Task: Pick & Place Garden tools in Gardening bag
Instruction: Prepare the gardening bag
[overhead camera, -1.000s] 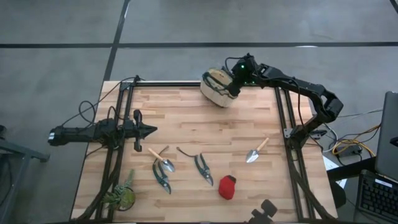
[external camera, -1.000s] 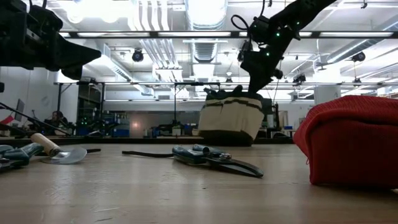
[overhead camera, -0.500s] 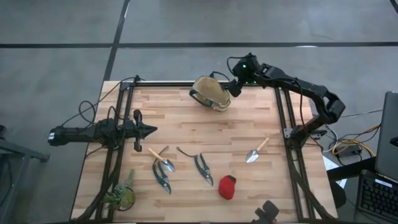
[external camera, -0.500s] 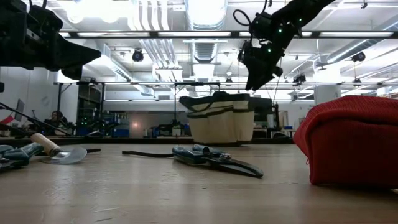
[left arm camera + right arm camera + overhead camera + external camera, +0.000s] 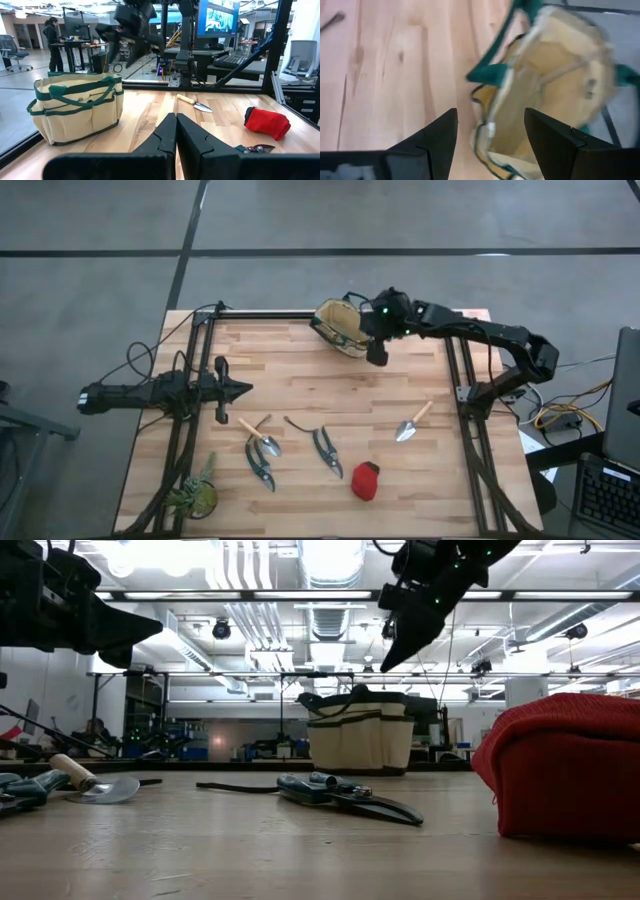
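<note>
The tan gardening bag point(image 5: 338, 328) with green trim stands upright on its base at the table's far edge, its mouth open point(image 5: 555, 85); it also shows in the low view point(image 5: 360, 735). My right gripper point(image 5: 376, 352) hangs open above the bag's near right side point(image 5: 400, 640), with nothing between its fingers point(image 5: 490, 125). My left gripper point(image 5: 240, 389) waits shut at the table's left point(image 5: 176, 120). Near the front lie two trowels point(image 5: 262, 438) point(image 5: 412, 423), two pruning shears point(image 5: 260, 465) point(image 5: 327, 452) and a red item point(image 5: 366, 480).
A green leafy plant point(image 5: 195, 495) sits at the near left corner. Dark frame rails point(image 5: 190, 380) point(image 5: 465, 380) run along the table's left and right sides. Bare wood lies between the bag and the tools. A person point(image 5: 52, 42) stands in the room behind.
My right gripper has opened and let go of the bag, then moved toward the table's near edge. The bag, held tilted a second ago, has dropped and now stands upright on the table.
</note>
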Robot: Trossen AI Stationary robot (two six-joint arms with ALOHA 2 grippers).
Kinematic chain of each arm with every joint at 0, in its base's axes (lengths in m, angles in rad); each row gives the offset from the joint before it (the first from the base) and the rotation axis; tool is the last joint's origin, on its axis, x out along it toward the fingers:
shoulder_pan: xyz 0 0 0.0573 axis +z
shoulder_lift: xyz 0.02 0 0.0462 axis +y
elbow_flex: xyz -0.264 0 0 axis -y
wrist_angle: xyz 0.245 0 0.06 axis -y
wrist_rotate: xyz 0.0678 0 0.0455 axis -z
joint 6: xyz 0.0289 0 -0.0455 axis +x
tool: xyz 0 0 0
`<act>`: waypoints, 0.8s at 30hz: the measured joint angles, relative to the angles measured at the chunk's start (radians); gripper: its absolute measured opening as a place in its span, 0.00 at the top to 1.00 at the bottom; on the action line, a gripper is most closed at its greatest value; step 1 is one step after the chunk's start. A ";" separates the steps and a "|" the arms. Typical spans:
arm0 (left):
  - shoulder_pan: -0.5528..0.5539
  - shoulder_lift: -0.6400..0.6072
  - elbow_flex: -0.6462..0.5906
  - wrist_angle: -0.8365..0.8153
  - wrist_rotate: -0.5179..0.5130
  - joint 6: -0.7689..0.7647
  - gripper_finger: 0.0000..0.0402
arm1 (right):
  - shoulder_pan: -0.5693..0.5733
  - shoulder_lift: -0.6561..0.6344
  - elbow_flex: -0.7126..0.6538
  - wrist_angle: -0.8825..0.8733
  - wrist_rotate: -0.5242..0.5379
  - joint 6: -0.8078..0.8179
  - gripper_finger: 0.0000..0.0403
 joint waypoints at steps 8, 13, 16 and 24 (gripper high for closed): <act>0.000 0.000 0.000 0.000 0.000 0.000 0.96 | 0.023 0.058 -0.030 0.063 0.117 -0.071 0.48; 0.000 0.000 0.000 0.000 0.000 0.000 0.96 | 0.023 0.085 -0.030 0.061 0.130 -0.082 0.53; 0.000 0.000 0.000 0.000 0.000 0.000 0.96 | 0.026 0.106 -0.030 0.060 0.130 -0.089 0.59; 0.000 0.000 0.000 0.000 0.000 0.000 0.96 | 0.033 0.152 -0.028 0.065 0.128 -0.105 0.88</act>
